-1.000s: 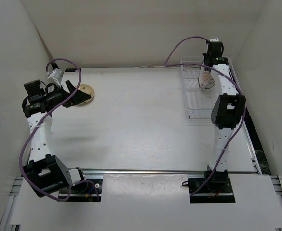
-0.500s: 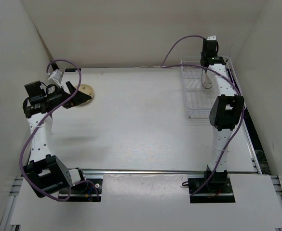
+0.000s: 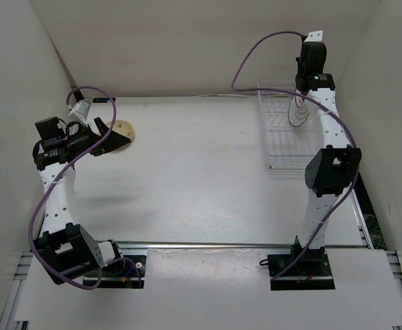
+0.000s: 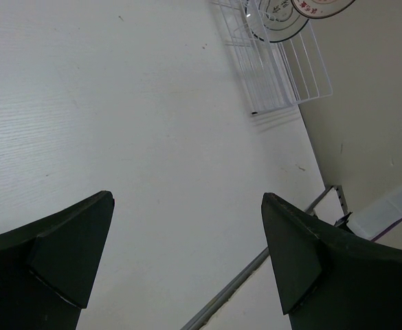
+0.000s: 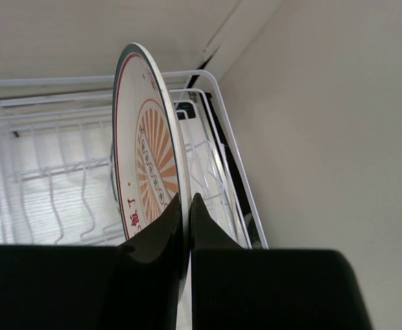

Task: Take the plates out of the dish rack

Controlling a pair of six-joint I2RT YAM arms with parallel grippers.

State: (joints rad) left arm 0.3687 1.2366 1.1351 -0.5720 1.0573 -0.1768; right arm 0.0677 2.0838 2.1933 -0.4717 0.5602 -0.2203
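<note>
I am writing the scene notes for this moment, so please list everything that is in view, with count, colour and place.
small plate: 1, tan, flat on the table, far left.
patterned plate: 1, white with an orange-red pattern, on edge over the dish rack.
dish rack: 1, white wire, far right of the table, by the wall.
table: 1, white.
cables: 2, purple, one along each arm.
left arm: 1, white and black, left side; left jaws open, high above the table.
right arm: 1, white and black, right side; right jaws shut on the rim of the patterned plate.
</note>
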